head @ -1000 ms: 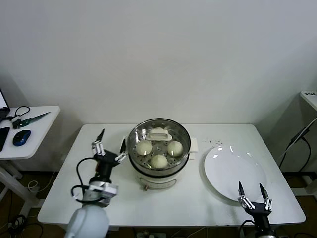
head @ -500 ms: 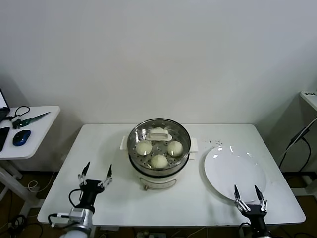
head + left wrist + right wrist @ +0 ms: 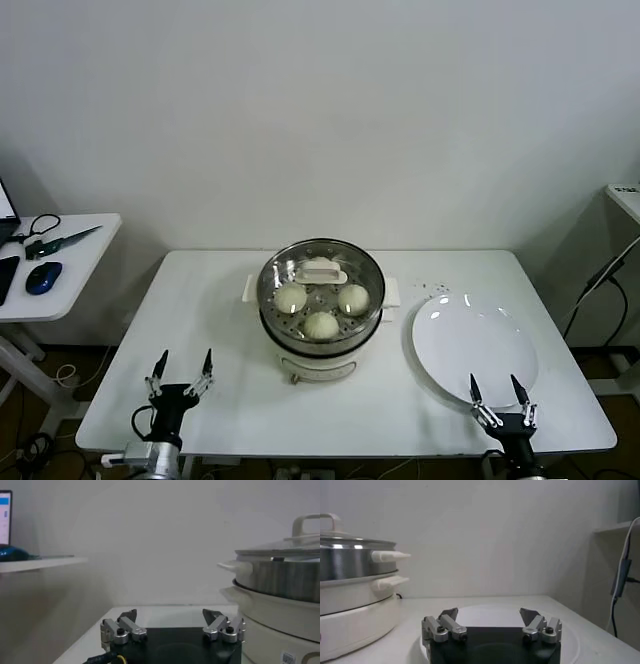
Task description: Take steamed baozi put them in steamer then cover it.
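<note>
Looking down at the white tabletop [image 3: 220, 300], you see the steamer [image 3: 320, 340] at centre, its cover [image 3: 322, 275] seated over the steamed baozi [image 3: 321, 324]. Your left gripper [image 3: 181, 375] at 7 o'clock and right gripper [image 3: 497, 394] at 5 o'clock, over the white plate [image 3: 470, 340], both stand spread and empty.

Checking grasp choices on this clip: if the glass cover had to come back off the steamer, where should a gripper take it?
By the white rectangular handle at the centre of the cover, coming straight down from above. It stands raised above the smooth glass dome, and the metal rim sits flush on the steamer, leaving little edge to pinch.
</note>
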